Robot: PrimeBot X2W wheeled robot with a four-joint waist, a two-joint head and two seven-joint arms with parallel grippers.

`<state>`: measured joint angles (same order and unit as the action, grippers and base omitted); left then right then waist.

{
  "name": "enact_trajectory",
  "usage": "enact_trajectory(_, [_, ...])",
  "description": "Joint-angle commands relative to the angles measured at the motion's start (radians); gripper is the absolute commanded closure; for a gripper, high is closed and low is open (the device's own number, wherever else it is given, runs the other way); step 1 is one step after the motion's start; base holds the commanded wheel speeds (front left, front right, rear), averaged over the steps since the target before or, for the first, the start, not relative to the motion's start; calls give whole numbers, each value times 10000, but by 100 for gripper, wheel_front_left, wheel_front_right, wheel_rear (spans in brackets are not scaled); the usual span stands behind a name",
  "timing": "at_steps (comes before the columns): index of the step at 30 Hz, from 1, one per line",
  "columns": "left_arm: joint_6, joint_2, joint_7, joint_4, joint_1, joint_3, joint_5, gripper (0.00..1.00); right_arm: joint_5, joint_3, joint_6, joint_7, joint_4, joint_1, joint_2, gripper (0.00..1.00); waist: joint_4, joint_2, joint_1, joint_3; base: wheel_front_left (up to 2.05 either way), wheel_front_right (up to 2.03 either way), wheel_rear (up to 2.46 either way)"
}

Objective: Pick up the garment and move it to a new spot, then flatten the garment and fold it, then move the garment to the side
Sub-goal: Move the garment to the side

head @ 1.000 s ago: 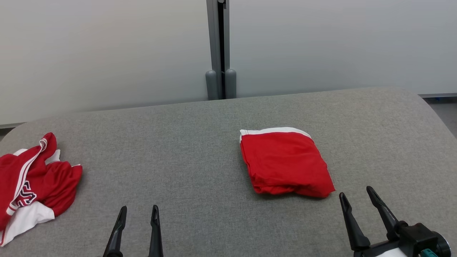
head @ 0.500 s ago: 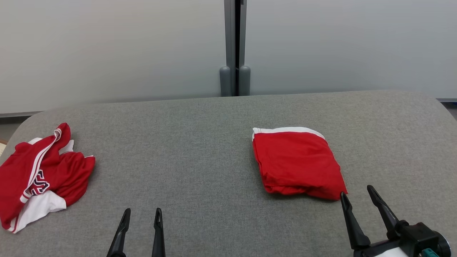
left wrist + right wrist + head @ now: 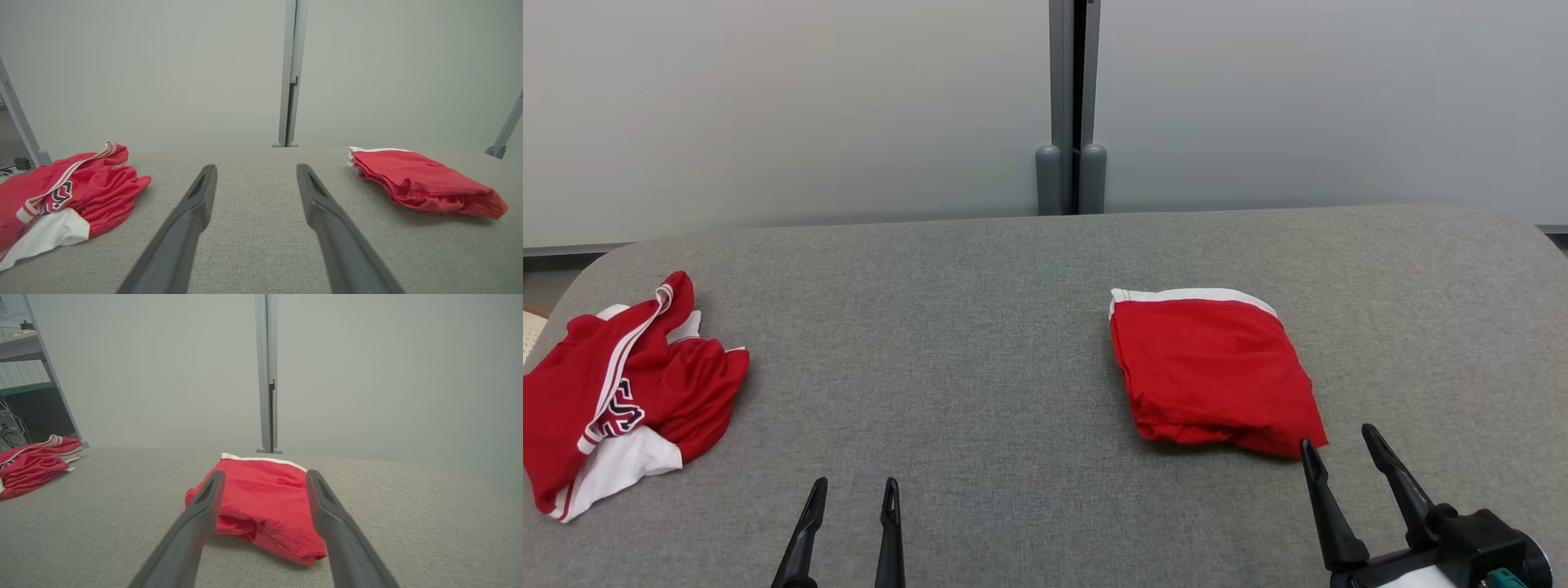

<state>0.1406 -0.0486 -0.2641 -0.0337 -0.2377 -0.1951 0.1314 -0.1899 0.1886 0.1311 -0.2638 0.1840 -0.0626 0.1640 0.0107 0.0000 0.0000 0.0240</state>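
- Grey padded table (image 3: 980, 327) spreads ahead of both grippers
- Folded red garment (image 3: 1213, 367) lies just beyond the right gripper (image 3: 1337, 438), the nearer arm, long axis running away from it
- Crumpled red jersey (image 3: 629, 384) sits well left of the left gripper (image 3: 856, 483)
- Both stand wide open, holding nothing

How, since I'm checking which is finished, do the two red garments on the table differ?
The right garment is folded flat; the left garment lies crumpled. The right garment shows plain red with one white band; the left garment adds white panels, stripes and dark lettering. Both are red, on the grey table.
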Motion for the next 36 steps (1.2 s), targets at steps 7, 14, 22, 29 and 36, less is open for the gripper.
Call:
enact_trajectory(7, [-102, -41, -3, 55, 215, 93, -113, 0, -16, -33, -8, -8, -23, -26, -9, 0, 90, 0, 0, -56, 0, 0, 0])
enact_trajectory(14, [-234, -41, -3, 42, 337, -49, -345, 0, -168, 137, -8, -10, -121, 217, 89, 0, 229, 0, 0, -248, 0, 0, 0])
enact_trajectory(22, [-397, -41, -3, -68, 1051, -386, -489, 0, -3060, 1355, -13, -8, 1518, 2003, 909, 0, 300, 0, 0, -1308, 0, 0, 0])
enact_trajectory(29, [-385, -42, -2, -92, 1917, -993, -509, 0, -8052, 2522, -10, 1798, 1833, 3792, 3010, 0, 610, 0, 0, -2305, 0, 0, 0])
enact_trajectory(36, [-301, -41, -2, 30, 2407, -1525, -437, 0, -11585, 2414, -7, 4506, 1572, 4121, 4734, 0, 1028, 0, 0, -2910, 0, 0, 0])
